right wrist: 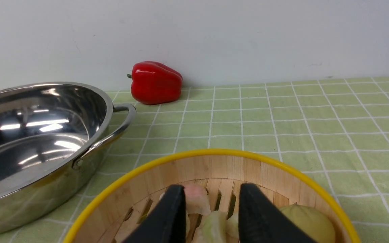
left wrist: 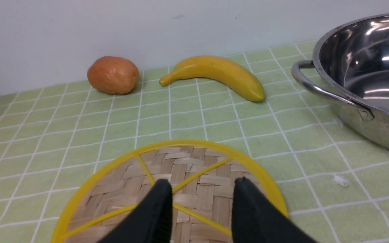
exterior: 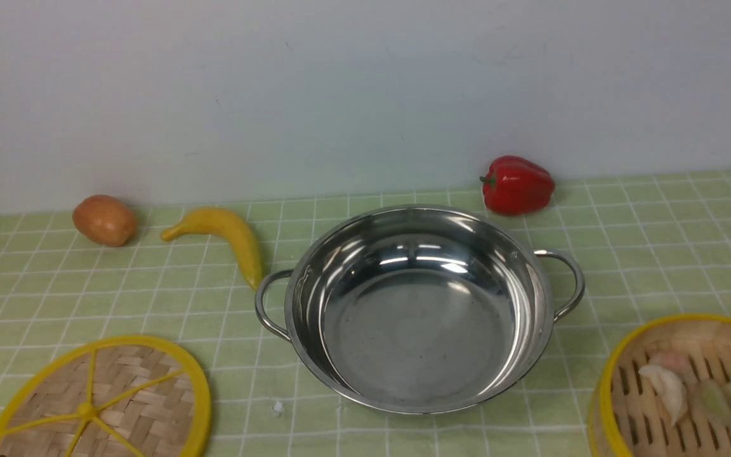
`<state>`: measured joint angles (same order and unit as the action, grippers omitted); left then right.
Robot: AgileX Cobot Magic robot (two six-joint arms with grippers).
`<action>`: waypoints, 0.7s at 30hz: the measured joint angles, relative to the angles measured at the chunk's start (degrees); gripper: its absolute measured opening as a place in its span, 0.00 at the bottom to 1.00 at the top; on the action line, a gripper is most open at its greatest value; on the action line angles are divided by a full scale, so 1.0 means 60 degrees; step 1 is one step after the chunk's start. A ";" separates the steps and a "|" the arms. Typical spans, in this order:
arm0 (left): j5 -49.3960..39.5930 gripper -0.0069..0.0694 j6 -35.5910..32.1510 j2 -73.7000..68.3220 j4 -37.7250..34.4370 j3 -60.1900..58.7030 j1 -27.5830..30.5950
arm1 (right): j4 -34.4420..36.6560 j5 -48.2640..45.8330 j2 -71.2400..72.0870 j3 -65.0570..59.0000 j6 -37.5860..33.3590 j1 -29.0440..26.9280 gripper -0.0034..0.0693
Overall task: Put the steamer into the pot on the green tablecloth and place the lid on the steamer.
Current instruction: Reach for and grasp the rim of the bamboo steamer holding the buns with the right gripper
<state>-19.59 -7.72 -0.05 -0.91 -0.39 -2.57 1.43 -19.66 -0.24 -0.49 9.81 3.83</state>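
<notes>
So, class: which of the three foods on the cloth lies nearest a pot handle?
The banana: its tip nearly touches the pot's left handle; the others sit apart.

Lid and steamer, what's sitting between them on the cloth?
The empty steel pot sits between the lid and the steamer, clearest in the front view.

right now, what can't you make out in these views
Front view: steamer cut off by the right and bottom edges; its food cannot be counted.
Front view: lid, near part past the bottom edge.
Right wrist view: right gripper hides part of the steamer floor.
Left wrist view: pot cut by the right edge.
</notes>
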 joint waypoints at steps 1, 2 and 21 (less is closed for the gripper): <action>0.0000 0.41 0.0000 0.0000 0.0000 0.0000 0.0000 | 0.0000 0.0000 0.0000 0.0000 0.0000 0.0000 0.38; 0.0000 0.41 0.0000 0.0000 0.0000 0.0000 0.0000 | 0.0000 0.0000 0.0000 0.0000 0.0000 0.0000 0.38; 0.0000 0.41 0.0000 0.0000 0.0000 0.0000 0.0000 | 0.2493 -0.2424 0.0045 0.3723 0.0074 0.0000 0.38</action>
<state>-19.59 -7.72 -0.05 -0.91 -0.39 -2.57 16.39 -34.20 0.02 21.85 10.25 3.83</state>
